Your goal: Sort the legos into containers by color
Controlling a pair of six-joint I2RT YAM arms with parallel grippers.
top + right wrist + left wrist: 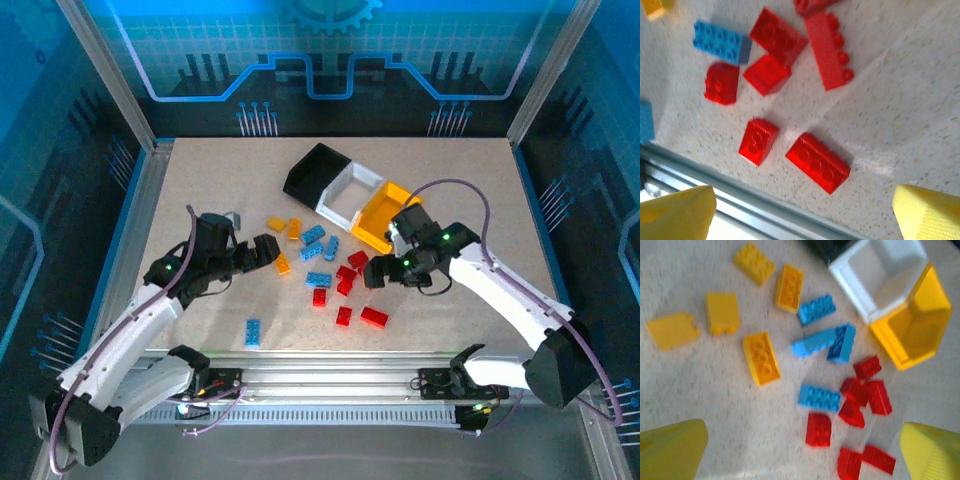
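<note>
At the middle of the counter (200, 170) the legos (318, 280) lie scattered: yellow-orange ones on the side of the left edge, light blue ones in the centre, red ones toward the right and near edges, and a lone blue brick (253, 332) close to the near edge. The containers (350, 195), black, white and yellow-orange in a joined row, sit nearer the far edge. The left gripper (268, 250) stands wide beside the yellow-orange bricks. The right gripper (378, 270) stands wide above the red ones, gripping none.
</note>
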